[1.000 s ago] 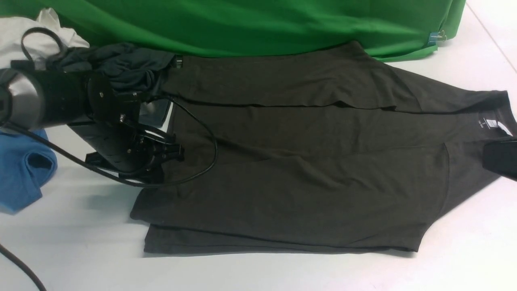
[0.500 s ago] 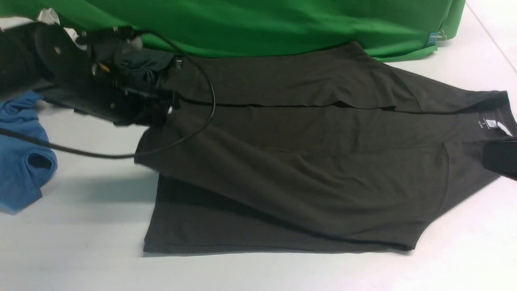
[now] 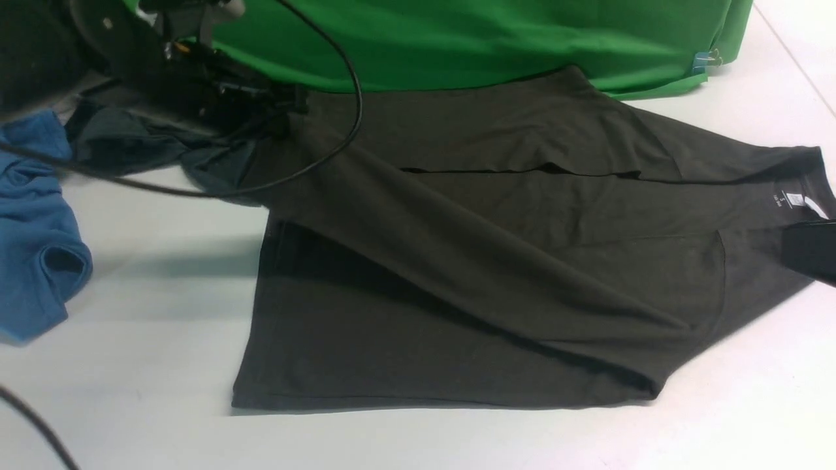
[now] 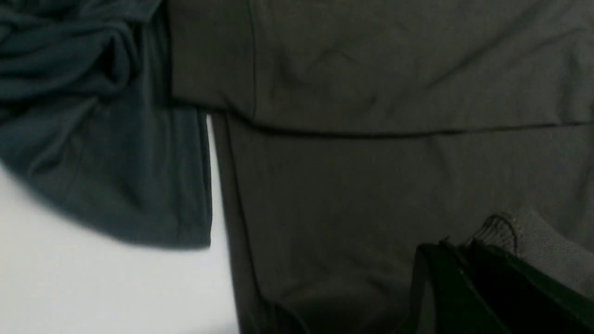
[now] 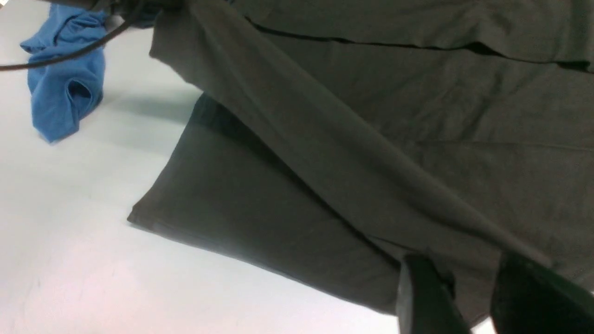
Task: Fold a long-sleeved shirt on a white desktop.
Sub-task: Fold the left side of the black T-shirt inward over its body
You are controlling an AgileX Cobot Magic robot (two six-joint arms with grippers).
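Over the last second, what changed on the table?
The left tool, shut on the long-sleeved shirt at its sleeve end, rose and swung back toward the green cloth, lifting that sleeve off the body. The right tool by the collar and the blue garment stayed put.

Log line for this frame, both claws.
stage: sleeve fold | left claw: shut on long-sleeved shirt sleeve, raised off white desktop | right claw: open, near neck label

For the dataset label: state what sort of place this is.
Probably a robot lab or recording setup: green cloth backdrop, plain white desktop, spare blue garment near the shirt.
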